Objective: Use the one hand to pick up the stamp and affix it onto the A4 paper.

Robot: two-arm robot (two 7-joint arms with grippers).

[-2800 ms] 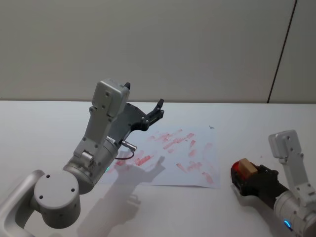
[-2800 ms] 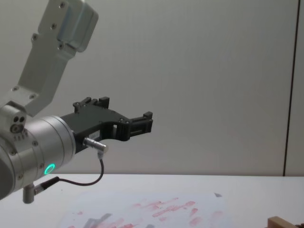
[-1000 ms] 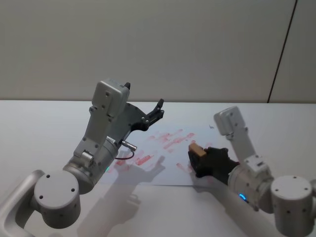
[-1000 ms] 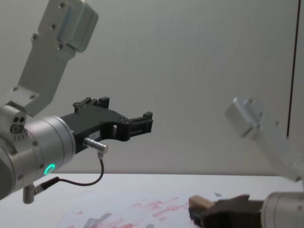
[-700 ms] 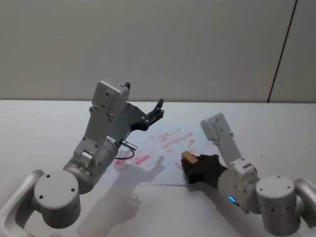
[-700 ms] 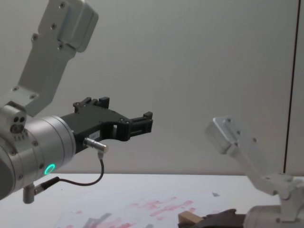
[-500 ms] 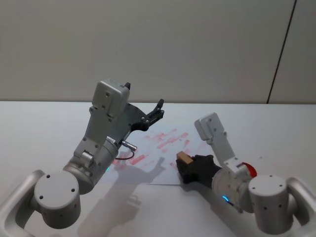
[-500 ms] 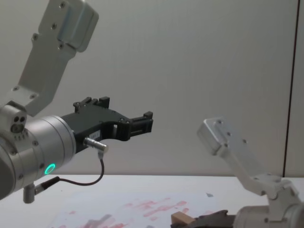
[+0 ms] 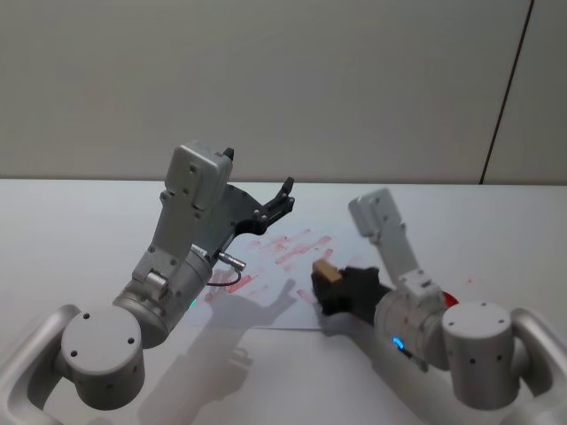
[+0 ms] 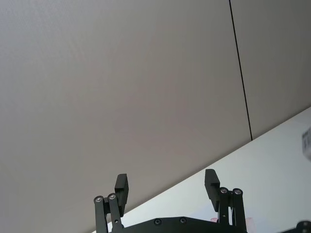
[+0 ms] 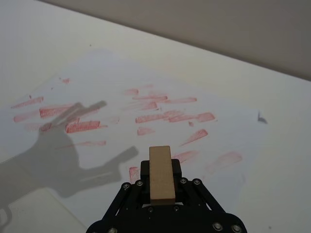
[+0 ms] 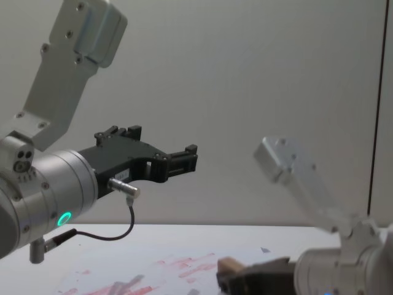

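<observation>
Right now the stamp sits clamped between the fingers of the right gripper, long side pointing away from the wrist, wooden back up. It hangs low over the near right part of the paper. Whether its face touches the sheet, I cannot tell.

- Step in hand, as I judge it: lifting the stamp off the paper.
- To do it well: keep the face level with the sheet and go straight up. The red prints already there are long and smeared, so any sideways drag would likely smear this one too.
- For any later print, aim for a bare patch. The far edge looks whitest.
- Nothing holds the sheet to the table, so it may slide or lift with the stamp.
- The left gripper is parked high over the far left of the paper, fingers spread wide, nothing between them.

What each view adds:
- The right wrist view gives the stamp's line against the prints, the small dark mark at the far corner, and the left arm's shadow across the sheet.
- The head view shows both arms at once, plus something red on the table, half hidden behind the right arm.
- The chest view shows the stamp from the side, close to the table, which is the best hint of height.
- The left wrist view looks at the wall past its own open fingers.
</observation>
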